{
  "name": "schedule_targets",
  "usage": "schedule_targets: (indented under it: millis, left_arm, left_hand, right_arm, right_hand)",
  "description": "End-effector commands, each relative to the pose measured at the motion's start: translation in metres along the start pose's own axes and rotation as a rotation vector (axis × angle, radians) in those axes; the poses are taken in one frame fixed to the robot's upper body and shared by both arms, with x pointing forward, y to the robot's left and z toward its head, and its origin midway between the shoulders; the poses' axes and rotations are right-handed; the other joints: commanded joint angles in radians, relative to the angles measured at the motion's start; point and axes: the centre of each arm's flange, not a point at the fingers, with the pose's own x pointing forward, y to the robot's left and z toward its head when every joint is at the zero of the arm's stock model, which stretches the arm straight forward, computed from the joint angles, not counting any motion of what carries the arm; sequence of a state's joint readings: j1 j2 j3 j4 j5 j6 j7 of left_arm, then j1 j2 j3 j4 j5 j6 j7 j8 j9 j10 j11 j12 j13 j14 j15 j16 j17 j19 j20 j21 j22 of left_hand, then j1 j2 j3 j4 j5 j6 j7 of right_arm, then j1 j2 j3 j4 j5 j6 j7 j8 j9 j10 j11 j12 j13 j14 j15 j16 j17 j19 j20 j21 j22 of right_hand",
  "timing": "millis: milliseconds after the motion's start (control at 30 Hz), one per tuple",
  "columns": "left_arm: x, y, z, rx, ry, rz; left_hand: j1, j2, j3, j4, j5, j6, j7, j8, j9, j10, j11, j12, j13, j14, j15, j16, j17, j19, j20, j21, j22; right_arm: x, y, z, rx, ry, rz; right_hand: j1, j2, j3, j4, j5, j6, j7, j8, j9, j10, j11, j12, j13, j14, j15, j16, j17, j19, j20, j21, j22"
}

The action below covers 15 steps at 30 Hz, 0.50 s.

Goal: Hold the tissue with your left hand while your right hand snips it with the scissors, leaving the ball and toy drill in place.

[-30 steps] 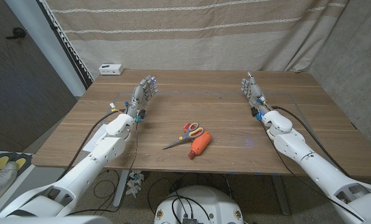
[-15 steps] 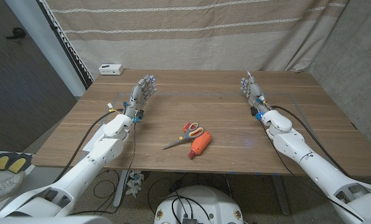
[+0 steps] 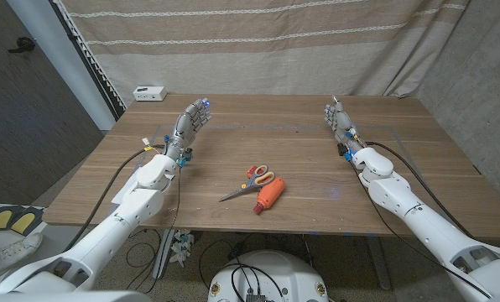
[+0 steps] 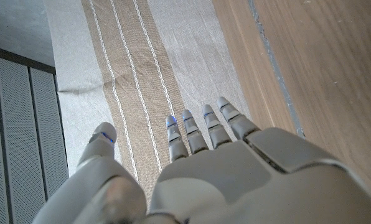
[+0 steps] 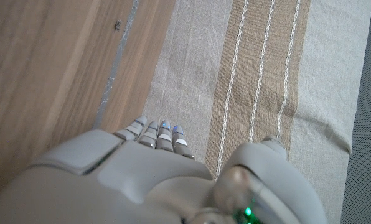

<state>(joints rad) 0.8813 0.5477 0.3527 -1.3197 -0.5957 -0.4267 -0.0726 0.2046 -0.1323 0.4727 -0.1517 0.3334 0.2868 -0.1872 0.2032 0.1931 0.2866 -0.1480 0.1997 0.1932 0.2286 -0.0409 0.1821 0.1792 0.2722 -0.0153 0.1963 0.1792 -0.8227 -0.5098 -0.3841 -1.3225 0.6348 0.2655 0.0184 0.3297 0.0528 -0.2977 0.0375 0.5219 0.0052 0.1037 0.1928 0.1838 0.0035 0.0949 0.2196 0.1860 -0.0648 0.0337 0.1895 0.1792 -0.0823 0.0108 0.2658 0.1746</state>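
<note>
Both robot hands open, empty.

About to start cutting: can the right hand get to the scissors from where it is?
Probably yes. The right hand is open near the table's far edge, and bare wood lies between it and the scissors. The toy drill touches them on the near side, so approach carefully.

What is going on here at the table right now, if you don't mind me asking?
Nothing is being handled yet. The left hand and right hand are both open and holding nothing, out toward the far part of the wooden table, one on each side. The scissors lie untouched near the middle front, with the orange toy drill right beside them. I can't make out a tissue or a ball on the table. A small white box sits at the far left corner.
</note>
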Motion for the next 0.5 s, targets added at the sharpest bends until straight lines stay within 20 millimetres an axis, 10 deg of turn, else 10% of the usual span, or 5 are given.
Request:
schedule_targets:
  millis: [33,500]
  left_arm:
    - [-0.013,0.0001,0.0159,0.13,-0.034,-0.021]
    - [-0.0203,-0.0048,0.0211,0.305,-0.033,-0.029]
  left_hand:
    - [0.01,-0.011,0.0,0.002,0.011,0.019,0.004,0.007,0.002,0.008,-0.003,0.006,0.001,-0.007,-0.137,0.001,0.002,-0.008,-0.007,-0.003,0.002]
    - [0.014,-0.016,-0.003,0.0,0.018,-0.003,-0.004,-0.002,0.002,0.027,-0.005,0.012,0.001,-0.02,-0.133,0.001,0.001,-0.023,-0.007,-0.006,0.001]
  right_arm:
    - [-0.0059,0.0035,0.004,-0.067,0.003,0.013]
    - [-0.0048,-0.0023,0.0059,-0.12,-0.013,0.027]
  right_hand:
    - [0.011,0.003,0.0,-0.005,0.009,-0.004,0.003,0.003,0.003,-0.001,-0.001,0.003,0.003,-0.01,-0.006,-0.004,0.003,-0.007,0.002,-0.003,0.005]
    - [0.022,0.006,0.003,-0.011,0.012,-0.013,-0.003,0.001,0.003,-0.011,-0.008,-0.002,0.003,-0.017,-0.009,-0.006,0.003,-0.014,0.002,-0.013,0.005]
